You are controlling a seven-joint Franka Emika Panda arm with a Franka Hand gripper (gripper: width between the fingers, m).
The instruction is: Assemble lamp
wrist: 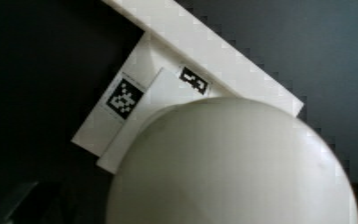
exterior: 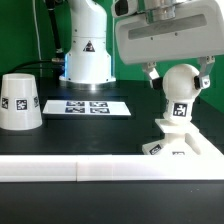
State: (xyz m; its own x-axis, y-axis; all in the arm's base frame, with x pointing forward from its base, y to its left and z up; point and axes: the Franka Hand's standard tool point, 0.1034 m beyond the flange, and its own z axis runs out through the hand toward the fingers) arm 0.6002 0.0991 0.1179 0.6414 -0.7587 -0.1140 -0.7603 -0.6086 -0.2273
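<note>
The ball-shaped white bulb (exterior: 180, 84) stands upright by its tagged neck on the low sloped base (exterior: 185, 148), at the exterior view's right. My gripper (exterior: 178, 74) hangs straight over it, open. Its two dark fingers flank the ball, each with a small gap to it. In the wrist view the bulb (wrist: 229, 160) fills the lower middle and right of the picture, with the tagged base (wrist: 126, 100) behind it. The cone-shaped shade (exterior: 20, 102) sits wide end down at the exterior view's left, well apart from the gripper.
The marker board (exterior: 88, 106) lies flat at the middle back, in front of the arm's white pedestal (exterior: 86, 55). A long white bar (exterior: 60, 170) edges the table's front, just before the base. A green wall closes the back.
</note>
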